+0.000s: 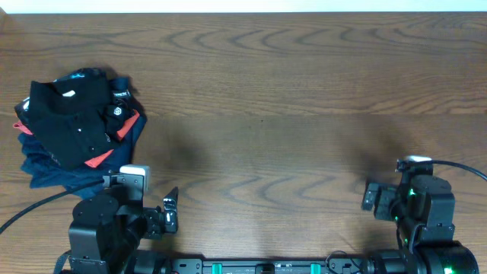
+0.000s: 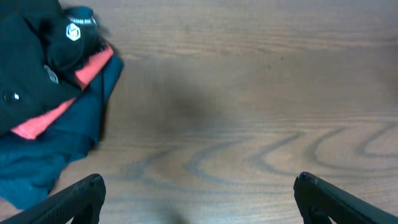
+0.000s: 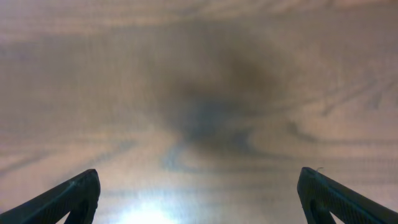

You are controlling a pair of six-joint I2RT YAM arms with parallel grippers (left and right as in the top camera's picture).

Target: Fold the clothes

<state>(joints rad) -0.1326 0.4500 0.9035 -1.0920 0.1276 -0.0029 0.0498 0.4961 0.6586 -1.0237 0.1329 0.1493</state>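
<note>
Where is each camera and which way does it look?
Overhead: above the table, looking down; shows left end effector and right end effector.
Left wrist: on the left arm, facing the clothes pile; own fingers show.
Right wrist: facing the table; own fingers show.
Shared: overhead and left wrist both see the black polo shirt.

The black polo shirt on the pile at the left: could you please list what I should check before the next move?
1. Left gripper open and empty: ok.
2. Right gripper open and empty: ok.
3. Black collared polo shirt of soft fabric on top of the pile, uncovered: ok.
4. Shirt free of the red garment and navy garment beneath it: cannot tell.
5. Bare stretch of brown wooden table beside the pile for spreading: ok.
</note>
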